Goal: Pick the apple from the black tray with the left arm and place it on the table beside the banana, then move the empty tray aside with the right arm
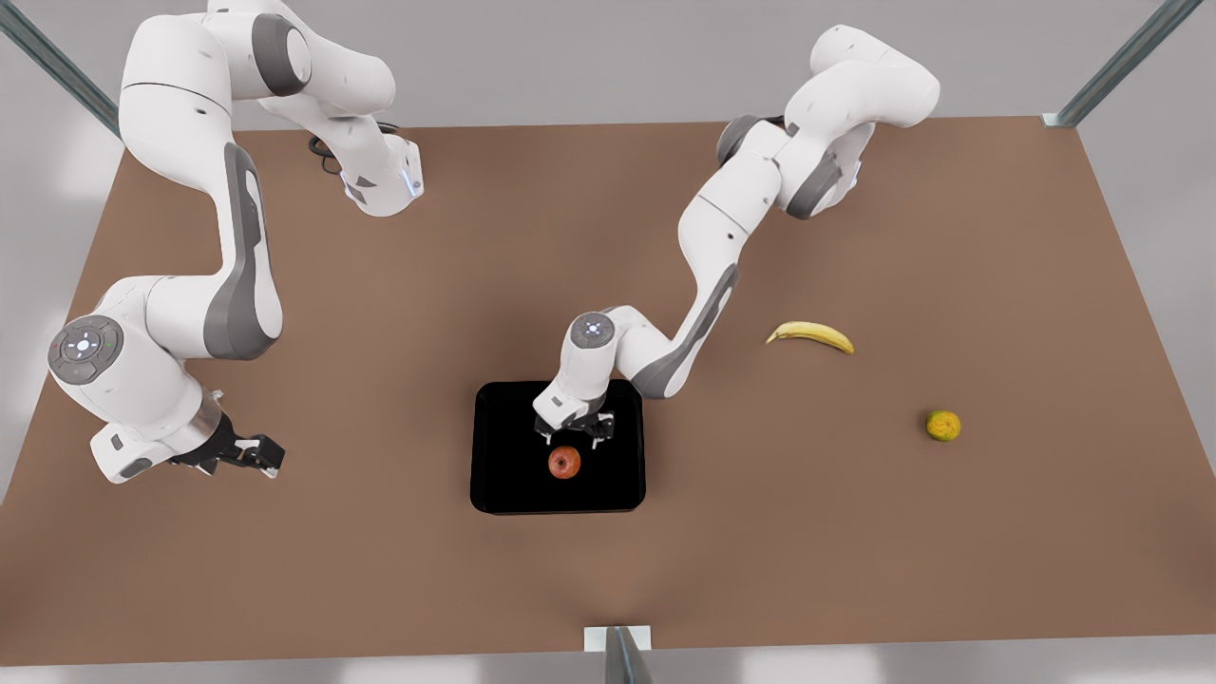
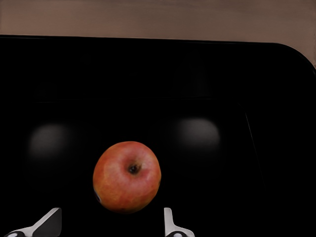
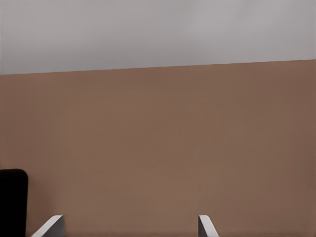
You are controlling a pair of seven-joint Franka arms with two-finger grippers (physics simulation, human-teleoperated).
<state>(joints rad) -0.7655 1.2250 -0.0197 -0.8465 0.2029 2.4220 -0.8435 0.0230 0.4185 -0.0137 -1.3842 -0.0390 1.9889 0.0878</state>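
Stock as I read it from my station, largest first.

1. Table (image 1: 380, 532): brown top carrying everything below.

2. Right arm (image 1: 171, 313): on the front view's left, waiting. Its wrist view looks across bare table with a corner of the tray at the edge, which is how I match it.

3. Left arm (image 1: 703, 285): reaches in from the front view's right and bends down over the tray.

4. Tray (image 1: 503, 475): black, rectangular, near the table's middle, still loaded.

5. Banana (image 1: 810, 334): lies on the table well apart from the tray, toward the front view's right, long axis roughly along the front view's left-right line.

6. Right gripper (image 1: 249, 454): well apart from the tray, on the front view's left; fingers spread, nothing between them.

7. Left gripper (image 1: 574, 429): above the tray, fingers spread and empty. Fingertips (image 2: 170, 222) flank the apple's near side in the left wrist view without touching it.

8. Mottled fruit (image 1: 943, 426): yellow-green, on the table beyond the banana; not mine to move.

9. Apple (image 1: 564, 463): on the tray, stem dimple up, just beside the left gripper on the side nearer the front view's lower edge. Round, so no grasp axis matters.

I judge the pick not yet made: the left gripper needs a short advance over the apple and a descent before closing. It is far nearer than the right one.
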